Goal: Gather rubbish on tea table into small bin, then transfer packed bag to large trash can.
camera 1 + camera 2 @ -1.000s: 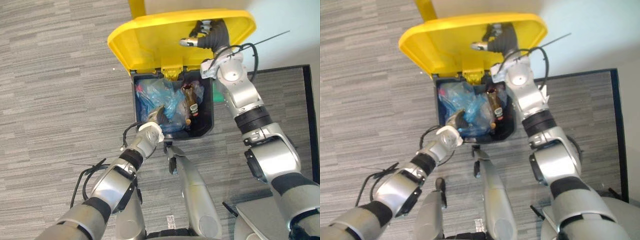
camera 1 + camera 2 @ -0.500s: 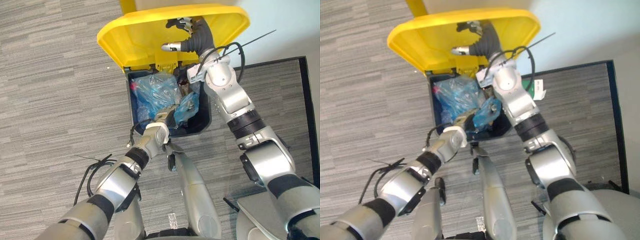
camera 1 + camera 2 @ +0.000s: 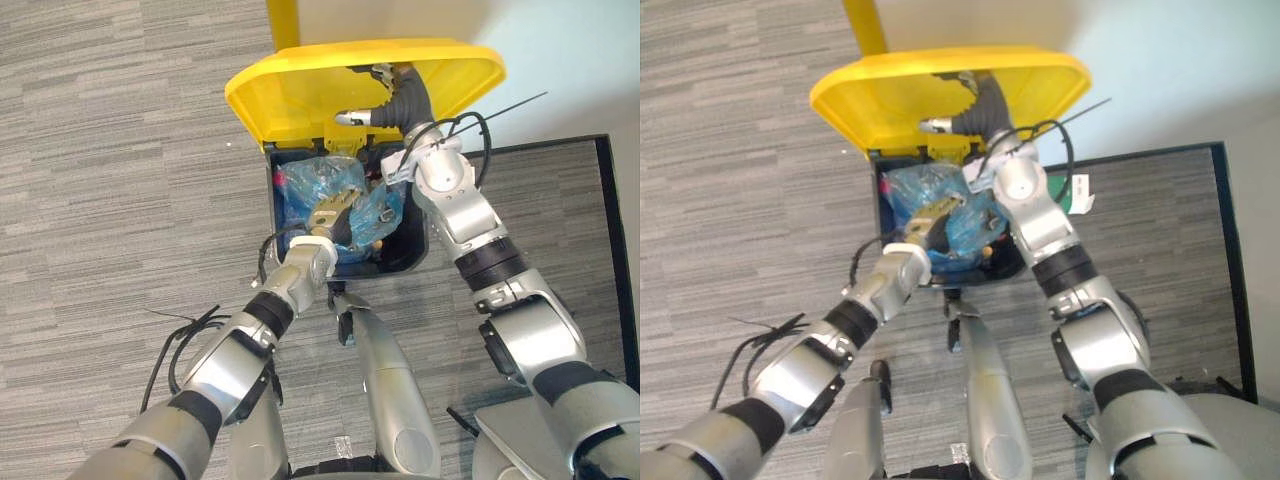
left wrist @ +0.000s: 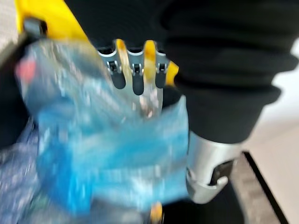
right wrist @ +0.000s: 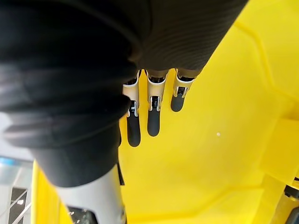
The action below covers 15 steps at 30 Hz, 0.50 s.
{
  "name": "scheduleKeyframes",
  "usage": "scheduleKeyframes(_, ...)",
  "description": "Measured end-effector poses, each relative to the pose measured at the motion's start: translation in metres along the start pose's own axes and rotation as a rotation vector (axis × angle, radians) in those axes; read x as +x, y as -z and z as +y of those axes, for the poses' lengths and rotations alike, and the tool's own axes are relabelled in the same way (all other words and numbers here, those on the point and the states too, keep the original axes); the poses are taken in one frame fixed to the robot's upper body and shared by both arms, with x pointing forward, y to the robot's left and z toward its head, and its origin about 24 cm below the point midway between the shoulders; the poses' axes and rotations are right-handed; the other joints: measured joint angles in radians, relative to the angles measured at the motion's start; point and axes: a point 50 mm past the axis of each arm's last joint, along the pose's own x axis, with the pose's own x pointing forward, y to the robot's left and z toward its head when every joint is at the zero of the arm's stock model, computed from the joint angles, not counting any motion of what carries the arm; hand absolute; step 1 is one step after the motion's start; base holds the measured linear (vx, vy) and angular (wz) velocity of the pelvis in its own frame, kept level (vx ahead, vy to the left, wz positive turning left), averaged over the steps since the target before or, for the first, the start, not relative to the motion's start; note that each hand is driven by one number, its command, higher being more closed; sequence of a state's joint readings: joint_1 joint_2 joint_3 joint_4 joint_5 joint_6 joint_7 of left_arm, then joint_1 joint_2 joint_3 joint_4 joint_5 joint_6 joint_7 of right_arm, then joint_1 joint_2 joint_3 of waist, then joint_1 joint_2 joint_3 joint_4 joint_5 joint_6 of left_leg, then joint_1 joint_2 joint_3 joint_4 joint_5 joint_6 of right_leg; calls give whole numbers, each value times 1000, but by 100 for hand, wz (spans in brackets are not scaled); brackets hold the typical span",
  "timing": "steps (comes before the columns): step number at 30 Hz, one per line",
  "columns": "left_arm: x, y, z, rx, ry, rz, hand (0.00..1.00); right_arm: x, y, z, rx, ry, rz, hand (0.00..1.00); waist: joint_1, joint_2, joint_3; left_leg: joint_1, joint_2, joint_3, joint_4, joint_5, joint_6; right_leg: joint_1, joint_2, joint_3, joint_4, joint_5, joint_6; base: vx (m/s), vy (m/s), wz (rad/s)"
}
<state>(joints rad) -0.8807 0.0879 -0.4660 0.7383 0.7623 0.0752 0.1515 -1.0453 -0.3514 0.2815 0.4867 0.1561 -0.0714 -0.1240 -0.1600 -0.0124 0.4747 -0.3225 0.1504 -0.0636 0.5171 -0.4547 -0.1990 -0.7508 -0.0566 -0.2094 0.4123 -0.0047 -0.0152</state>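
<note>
The blue bag (image 3: 312,186) of rubbish lies inside the large trash can (image 3: 400,268), in the upper middle of the head view, heaped toward the can's left and back walls with its top near the rim. The left hand (image 3: 333,212) sits right over it, fingers (image 4: 137,78) straight and spread rather than curled, so it looks to be resting on or just off the plastic, not gripping. Whether the thumb has caught a fold of the bag I cannot tell. The right hand (image 3: 396,98) is at the top of the frame with flat fingers (image 5: 153,116) pressed to the underside of the yellow lid (image 3: 290,100), propping it open without any grasp. That is the weak spot, I judge: the lid only leans on straight fingers, so if that arm drops or slides sideways, the lid could fall onto the left wrist reaching in under it. A second risk is the loose plastic. A fingertip snagged in the film could drag the bag up over the rim when the left hand pulls out, spilling it on the carpet (image 3: 120,200). The bag also rides high, so the lid may not shut flat unless the bag is pressed down first.
</note>
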Motion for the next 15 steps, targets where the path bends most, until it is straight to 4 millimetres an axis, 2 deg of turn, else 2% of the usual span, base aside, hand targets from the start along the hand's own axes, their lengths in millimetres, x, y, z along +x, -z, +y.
scheduleKeyframes(7, -15, -15, 15, -159, -106, -95, 0, -17, 27, -12, -8, 47, 81, 0, 5, 1, 0, 84, -8, -1, -82, 30, 7, 56, -17, -5, 3, -8, 7, 49, -5, 6)
scheduleKeyframes(11, -35, -26, 25, -396, -186, -192, 0, -33, 47, -24, 12, 93, 146, 0, 30, 2, -2, 127, -20, -4, -129, 54, 13, 81, -30, -6, 7, -17, 16, 58, 1, 6)
scheduleKeyframes(13, -58, -19, 21, -598, -229, -202, 0, -54, 71, -29, 20, 112, 230, 0, 45, 6, -25, 150, -25, -4, -159, 65, 19, 95, -37, -7, 6, -22, 16, 49, 7, 7)
scheduleKeyframes(14, -62, -17, 18, -641, -228, -199, 0, -60, 76, -31, 23, 120, 251, 0, 49, 8, -34, 150, -26, -4, -165, 68, 21, 95, -38, -7, 6, -23, 16, 42, 7, 8)
scheduleKeyframes(15, -79, -6, 7, -777, -233, -161, 0, -82, 96, -34, 31, 141, 326, 0, 56, 11, -69, 152, -27, -6, -184, 74, 24, 95, -42, -11, 6, -30, 14, 51, 2, 19)
